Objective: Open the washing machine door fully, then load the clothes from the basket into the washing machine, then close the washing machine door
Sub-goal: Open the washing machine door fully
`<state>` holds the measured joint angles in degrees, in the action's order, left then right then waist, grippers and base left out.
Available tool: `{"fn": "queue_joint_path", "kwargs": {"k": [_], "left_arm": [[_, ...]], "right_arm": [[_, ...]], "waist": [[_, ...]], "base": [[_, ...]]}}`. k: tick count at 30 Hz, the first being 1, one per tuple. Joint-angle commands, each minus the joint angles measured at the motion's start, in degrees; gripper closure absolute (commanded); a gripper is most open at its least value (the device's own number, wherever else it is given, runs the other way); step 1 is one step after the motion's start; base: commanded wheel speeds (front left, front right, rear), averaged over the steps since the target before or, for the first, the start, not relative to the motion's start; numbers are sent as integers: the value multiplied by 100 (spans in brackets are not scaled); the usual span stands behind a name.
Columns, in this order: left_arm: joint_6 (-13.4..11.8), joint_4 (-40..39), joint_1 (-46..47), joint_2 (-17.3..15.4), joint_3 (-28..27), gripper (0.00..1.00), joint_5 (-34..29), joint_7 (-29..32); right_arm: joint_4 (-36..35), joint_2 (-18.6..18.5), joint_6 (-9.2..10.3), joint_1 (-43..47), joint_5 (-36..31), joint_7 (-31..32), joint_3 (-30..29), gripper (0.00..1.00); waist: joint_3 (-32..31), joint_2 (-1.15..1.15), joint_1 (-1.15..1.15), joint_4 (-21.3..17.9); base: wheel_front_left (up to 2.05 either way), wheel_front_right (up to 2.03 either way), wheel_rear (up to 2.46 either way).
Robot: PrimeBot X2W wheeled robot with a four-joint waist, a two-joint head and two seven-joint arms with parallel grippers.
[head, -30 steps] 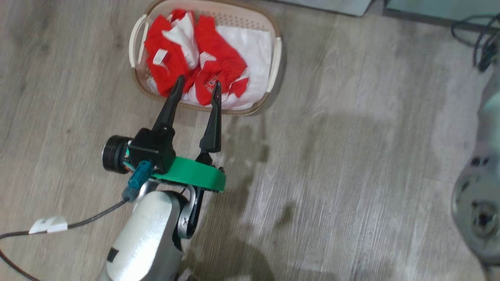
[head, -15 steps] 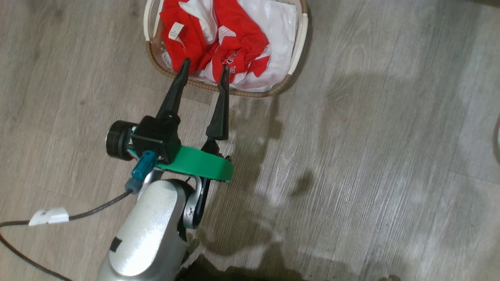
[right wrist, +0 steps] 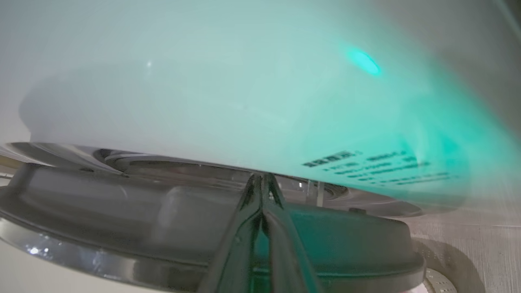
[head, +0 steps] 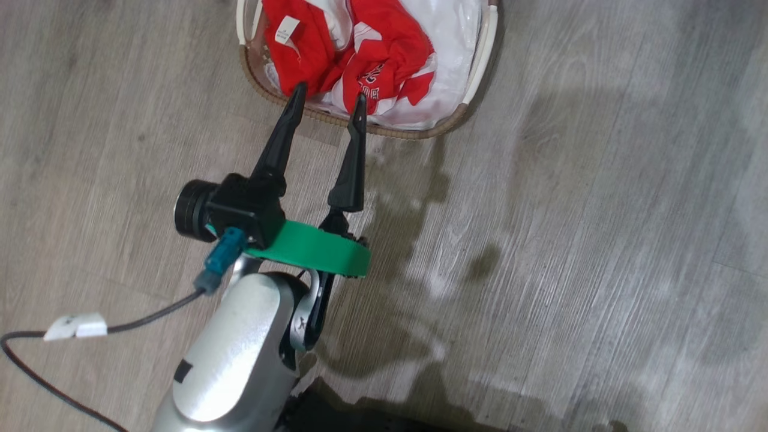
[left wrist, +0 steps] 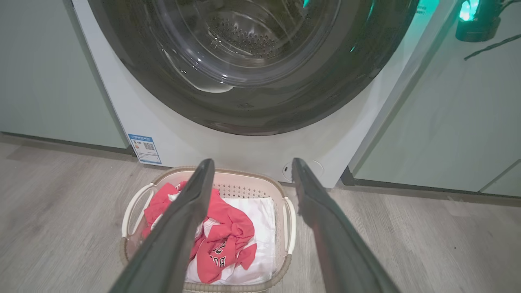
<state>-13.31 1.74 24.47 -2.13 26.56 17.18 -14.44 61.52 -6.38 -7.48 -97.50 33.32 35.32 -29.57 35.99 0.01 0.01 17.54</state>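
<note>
The cream basket (head: pixel 414 133) sits on the floor at the top of the head view, with the red and white clothes (head: pixel 384 42) heaped in it. My left gripper (head: pixel 329 96) is open and holds nothing, its tips over the basket's near rim. In the left wrist view the basket (left wrist: pixel 290 224) and clothes (left wrist: pixel 228 228) lie between the fingers, in front of the white washing machine (left wrist: pixel 171 134). The washing machine door (left wrist: pixel 252 118) shows its black rim and glass. My right gripper (right wrist: pixel 262 179) is shut, its tips at the gap between the door (right wrist: pixel 346 232) and the machine front (right wrist: pixel 203 101).
Pale green cabinets (left wrist: pixel 40 69) flank the machine on both sides. A blue sticker (left wrist: pixel 144 148) marks its lower left corner. A dark cable with a white tag (head: pixel 75 327) trails across the grey wood floor (head: pixel 600 240) left of my arm.
The head camera has moved, so the basket has slid up and right in the picture. The left gripper stays open by the basket's near side. The pale shape at the right edge is gone.
</note>
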Motion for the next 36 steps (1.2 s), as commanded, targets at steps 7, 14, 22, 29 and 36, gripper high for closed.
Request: {"fn": "queue_joint_path", "kwargs": {"k": [7, 14, 22, 29, 36], "left_arm": [[-53, -242, 33, -75, -153, 0, 236, -56], [-56, -239, 17, -75, -145, 0, 222, -56], [-59, -197, -16, -75, -71, 0, 204, -56], [-52, -150, -83, -75, -109, 0, 161, -56], [-45, -125, -215, -75, -177, 0, 136, -56]], "right_arm": [[275, 97, -1, -626, -72, 220, -299, 100], [584, 24, -1, -671, -211, 453, -371, 100], [551, 14, -1, -442, -96, 765, -397, 100], [457, 47, -1, -29, 14, 952, -403, 100], [176, 178, -1, 582, 275, 1173, -358, 100]], "waist": [[51, -1, -1, 61], [19, -1, -1, 47], [-118, -1, -1, 44], [-337, -1, -1, 24], [-625, -1, -1, 24]], "base": [[0, 0, 0], [0, 0, 0], [0, 0, 0], [0, 0, 0], [0, 0, 0]]}}
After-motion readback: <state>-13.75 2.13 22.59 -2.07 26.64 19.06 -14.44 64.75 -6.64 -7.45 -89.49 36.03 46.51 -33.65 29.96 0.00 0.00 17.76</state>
